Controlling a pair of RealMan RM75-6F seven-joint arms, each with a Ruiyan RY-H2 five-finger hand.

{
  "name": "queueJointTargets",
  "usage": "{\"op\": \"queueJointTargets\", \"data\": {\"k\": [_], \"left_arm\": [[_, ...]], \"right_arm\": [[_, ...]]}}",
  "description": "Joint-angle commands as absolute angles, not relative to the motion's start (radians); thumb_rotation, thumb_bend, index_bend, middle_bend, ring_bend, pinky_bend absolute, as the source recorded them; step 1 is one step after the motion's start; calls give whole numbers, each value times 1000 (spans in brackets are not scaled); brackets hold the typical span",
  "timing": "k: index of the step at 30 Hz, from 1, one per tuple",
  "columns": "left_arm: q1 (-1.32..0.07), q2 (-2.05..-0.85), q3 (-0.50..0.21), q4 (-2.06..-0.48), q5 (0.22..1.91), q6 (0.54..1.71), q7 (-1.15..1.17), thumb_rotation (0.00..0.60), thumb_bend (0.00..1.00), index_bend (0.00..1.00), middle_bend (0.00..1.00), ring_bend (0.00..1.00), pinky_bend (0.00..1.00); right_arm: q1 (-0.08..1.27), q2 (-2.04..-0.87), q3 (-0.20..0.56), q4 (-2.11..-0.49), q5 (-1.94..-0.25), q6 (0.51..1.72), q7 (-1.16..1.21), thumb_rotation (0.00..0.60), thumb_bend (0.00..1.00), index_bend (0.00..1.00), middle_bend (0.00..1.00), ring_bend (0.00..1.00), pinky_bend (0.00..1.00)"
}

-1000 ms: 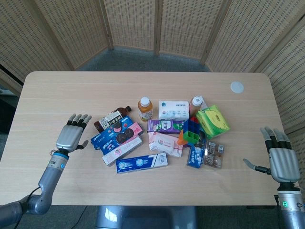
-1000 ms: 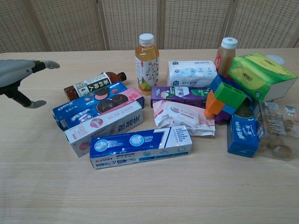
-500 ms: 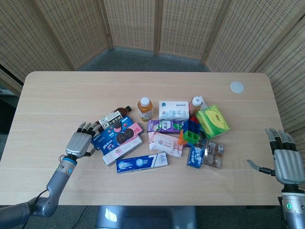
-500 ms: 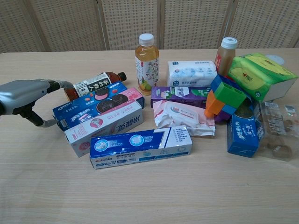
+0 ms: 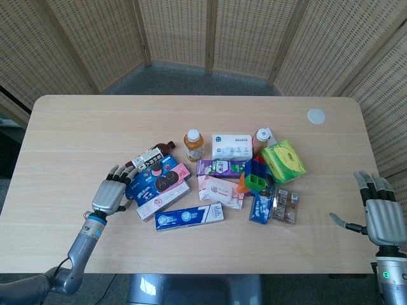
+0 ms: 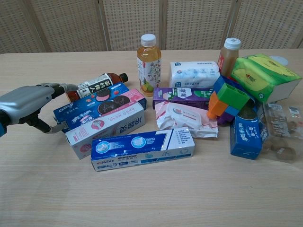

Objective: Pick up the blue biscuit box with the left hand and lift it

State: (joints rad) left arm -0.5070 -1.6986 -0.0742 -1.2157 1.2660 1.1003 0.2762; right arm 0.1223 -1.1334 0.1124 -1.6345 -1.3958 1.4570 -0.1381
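Our left hand (image 5: 110, 194) has slid in to the biscuit box (image 5: 151, 177), fingers spread and holding nothing, the box's near end just ahead on the bench (image 5: 76, 121), awaiting a grip.

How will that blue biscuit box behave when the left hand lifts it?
The blue biscuit box looks like stiff cardboard, so it should keep its shape. Long and narrow, it may tilt if the left hand takes one end. Wedged against the pink box, it may drag that along.

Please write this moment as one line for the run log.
phase: approach | left hand: open, at the blue biscuit box end | box: on table, not lifted | right hand: open, idle
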Motion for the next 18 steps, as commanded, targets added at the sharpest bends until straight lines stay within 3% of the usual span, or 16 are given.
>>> {"op": "queueJointTargets", "data": {"k": [1, 18], "left_arm": [[-501, -1750, -85, -1149, 1296, 1147, 252, 600, 343, 0, 0, 0, 0], [-525, -1852, -131, -991, 1302, 1141, 221, 600, 343, 0, 0, 0, 0]], "right_arm": [[121, -1133, 112, -1635, -1395, 1456, -136, 315, 31, 0, 0, 0, 0], [108, -1130, 110, -1649, -1395, 1463, -123, 311, 29, 0, 0, 0, 0]]}}
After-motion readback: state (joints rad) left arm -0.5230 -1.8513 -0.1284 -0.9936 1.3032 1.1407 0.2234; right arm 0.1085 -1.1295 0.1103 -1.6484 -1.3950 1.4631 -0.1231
